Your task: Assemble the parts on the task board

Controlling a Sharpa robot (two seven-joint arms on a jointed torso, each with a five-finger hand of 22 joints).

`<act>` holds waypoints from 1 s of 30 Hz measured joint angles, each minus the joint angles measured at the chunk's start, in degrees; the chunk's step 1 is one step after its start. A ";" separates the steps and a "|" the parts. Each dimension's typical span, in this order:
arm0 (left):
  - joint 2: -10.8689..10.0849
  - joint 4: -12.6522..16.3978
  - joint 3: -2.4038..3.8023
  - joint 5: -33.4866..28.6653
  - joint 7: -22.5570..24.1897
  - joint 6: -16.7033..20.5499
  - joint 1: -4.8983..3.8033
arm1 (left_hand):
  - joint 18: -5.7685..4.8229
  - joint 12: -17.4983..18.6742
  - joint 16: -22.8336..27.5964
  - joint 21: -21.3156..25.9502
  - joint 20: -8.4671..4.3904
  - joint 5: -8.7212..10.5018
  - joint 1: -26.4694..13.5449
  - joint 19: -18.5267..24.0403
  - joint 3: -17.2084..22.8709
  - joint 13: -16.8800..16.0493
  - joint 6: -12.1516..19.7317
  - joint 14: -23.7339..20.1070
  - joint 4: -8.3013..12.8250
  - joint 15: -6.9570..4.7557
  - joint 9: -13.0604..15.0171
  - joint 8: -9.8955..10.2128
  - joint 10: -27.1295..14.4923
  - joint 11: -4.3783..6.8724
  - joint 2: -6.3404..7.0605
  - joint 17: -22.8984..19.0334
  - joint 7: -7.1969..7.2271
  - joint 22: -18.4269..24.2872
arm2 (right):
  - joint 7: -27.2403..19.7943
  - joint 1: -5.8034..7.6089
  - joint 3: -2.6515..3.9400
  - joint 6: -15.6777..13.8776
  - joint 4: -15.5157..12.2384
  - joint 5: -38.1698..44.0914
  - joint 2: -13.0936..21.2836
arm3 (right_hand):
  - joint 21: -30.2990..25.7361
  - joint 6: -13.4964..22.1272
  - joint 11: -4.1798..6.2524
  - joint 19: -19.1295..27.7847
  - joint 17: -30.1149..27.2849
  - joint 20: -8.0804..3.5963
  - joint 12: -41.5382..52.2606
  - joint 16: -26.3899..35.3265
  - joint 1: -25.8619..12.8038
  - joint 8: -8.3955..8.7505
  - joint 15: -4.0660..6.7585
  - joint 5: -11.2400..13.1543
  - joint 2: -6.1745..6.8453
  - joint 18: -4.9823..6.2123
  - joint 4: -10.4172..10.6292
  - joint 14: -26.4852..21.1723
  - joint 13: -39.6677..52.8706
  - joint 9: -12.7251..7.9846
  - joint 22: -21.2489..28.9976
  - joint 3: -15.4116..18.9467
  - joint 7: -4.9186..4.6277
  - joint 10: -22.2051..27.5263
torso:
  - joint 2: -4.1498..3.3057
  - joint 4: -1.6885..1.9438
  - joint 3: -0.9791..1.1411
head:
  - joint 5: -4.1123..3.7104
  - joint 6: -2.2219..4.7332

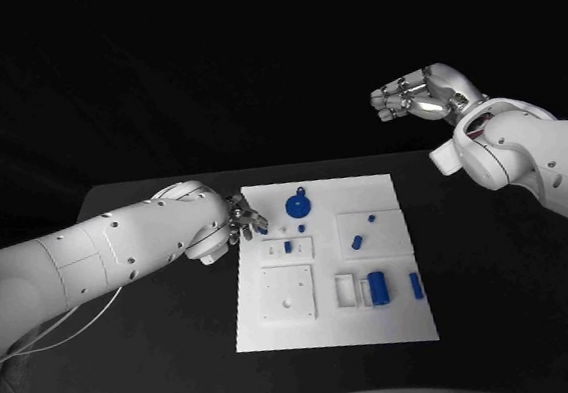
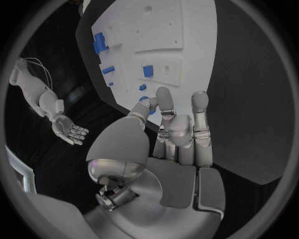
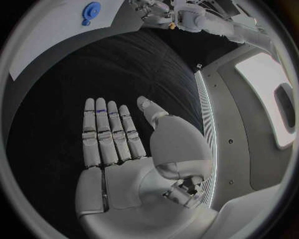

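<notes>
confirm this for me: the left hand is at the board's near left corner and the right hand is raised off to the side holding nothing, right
Not quite. The left hand is at the far left corner of the task board, beside the round blue part, as the head view shows. The rest holds: the right hand is raised off to the side, fingers partly curled, holding nothing.

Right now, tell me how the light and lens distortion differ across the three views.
Head view: the task board is the one bright area against a dark table and background, its edges straight. Left wrist view: fisheye bends the board's edges, and highlights glint on the left hand. Right wrist view: the right hand lies evenly lit, partly open against dark cloth, and a bright panel glares at the circle's rim.
</notes>
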State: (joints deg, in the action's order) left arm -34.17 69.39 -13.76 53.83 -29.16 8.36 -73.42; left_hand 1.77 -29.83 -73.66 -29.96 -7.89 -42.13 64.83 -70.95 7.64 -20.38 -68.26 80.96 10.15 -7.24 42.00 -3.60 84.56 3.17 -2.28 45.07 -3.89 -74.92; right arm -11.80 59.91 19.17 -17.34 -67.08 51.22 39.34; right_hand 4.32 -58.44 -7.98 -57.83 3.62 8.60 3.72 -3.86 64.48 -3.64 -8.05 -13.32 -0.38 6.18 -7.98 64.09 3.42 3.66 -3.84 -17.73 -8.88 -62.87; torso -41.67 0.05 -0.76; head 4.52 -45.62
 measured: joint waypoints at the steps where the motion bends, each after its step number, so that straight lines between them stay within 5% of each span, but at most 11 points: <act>1: 0.07 0.06 -0.02 0.08 -0.01 0.09 0.19 | 0.00 0.00 0.00 0.00 0.00 0.00 0.00 0.00 0.00 0.00 0.00 0.00 0.00 0.00 0.01 0.00 0.00 0.00 0.00 0.00 0.00 0.00 | 0.00 0.00 0.00 0.00 0.00 0.00 -0.03 | 0.00 0.00 0.00 0.00 0.00 0.00 0.00 0.00 0.00 0.00 0.00 0.00 0.00 0.00 0.00 0.00 0.00 0.00 0.00 0.00 0.00 0.00 | -0.02 -0.02 0.01 | 0.01 -0.03; 30: 0.61 0.58 -0.02 1.58 -0.14 0.79 2.51 | -0.01 -0.21 0.00 -0.20 0.00 -0.19 -0.15 0.00 -0.15 0.13 -0.03 -0.07 0.17 0.11 0.32 -0.03 0.00 0.00 -0.29 0.28 -0.03 0.01 | -0.03 -0.04 0.00 0.01 0.13 -0.11 -0.17 | 0.00 -0.02 0.00 0.00 0.00 0.00 0.00 0.00 0.00 0.00 0.00 0.00 0.00 -0.01 0.00 0.00 0.00 0.00 0.00 0.00 0.02 0.00 | -0.06 -0.01 0.10 | -0.14 -0.72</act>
State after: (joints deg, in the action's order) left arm -33.56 69.97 -13.78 55.41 -29.30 9.15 -70.91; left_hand 1.75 -30.04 -73.66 -30.16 -7.88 -42.32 64.68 -70.95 7.49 -20.25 -68.29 80.89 10.32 -7.13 42.32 -3.63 84.57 3.17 -2.57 45.35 -3.91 -74.91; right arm -11.82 59.88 19.17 -17.33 -66.95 51.11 39.17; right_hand 4.32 -58.47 -7.98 -57.83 3.62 8.60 3.72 -3.86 64.48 -3.64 -8.05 -13.32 -0.38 6.18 -7.98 64.09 3.41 3.66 -3.84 -17.73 -8.85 -62.87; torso -41.73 0.04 -0.65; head 4.38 -46.34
